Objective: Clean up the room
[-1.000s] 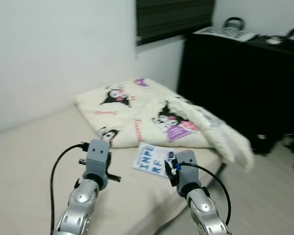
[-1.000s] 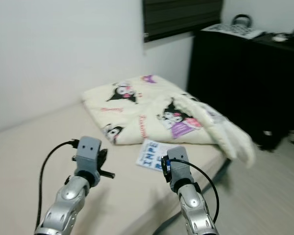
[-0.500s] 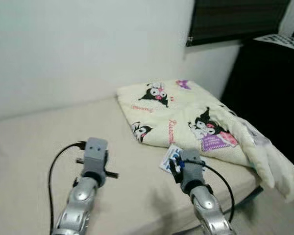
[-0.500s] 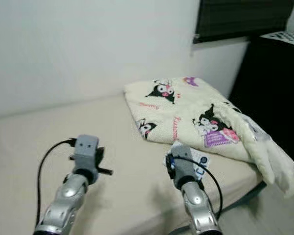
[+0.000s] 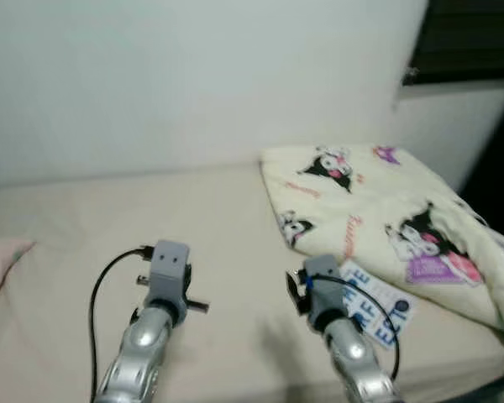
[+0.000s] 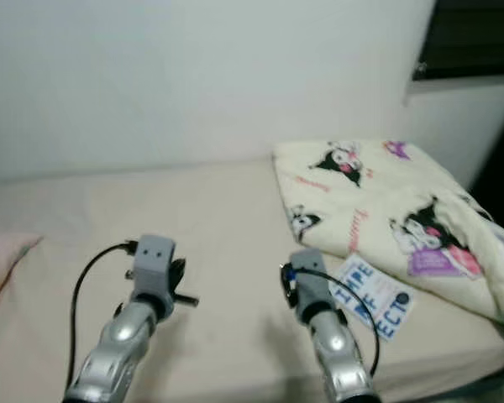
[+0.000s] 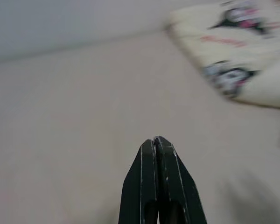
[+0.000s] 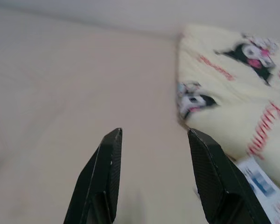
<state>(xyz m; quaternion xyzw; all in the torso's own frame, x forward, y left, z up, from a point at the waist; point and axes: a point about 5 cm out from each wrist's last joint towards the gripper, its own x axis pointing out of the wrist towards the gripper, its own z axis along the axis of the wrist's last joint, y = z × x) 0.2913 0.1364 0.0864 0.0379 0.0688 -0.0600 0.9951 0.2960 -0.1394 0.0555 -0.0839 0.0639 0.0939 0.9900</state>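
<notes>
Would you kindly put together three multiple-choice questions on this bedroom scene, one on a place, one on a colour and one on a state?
1. Where does the printed card lie?
A. on the mattress, against the near edge of the folded blanket
B. on the floor
C. on a pillow

2. What is the blanket's base colour?
A. dark blue
B. cream
C. red

3. How do the two grippers stand?
A. both open
B. left open, right shut
C. left gripper shut, right gripper open

Answers: 1 A, the card rests on the mattress with one edge at the blanket's near edge. 2 B, the fabric is cream with black cartoon figures. 3 C, the left wrist view shows fingers pressed together, while the right wrist view shows a wide gap between them.
</notes>
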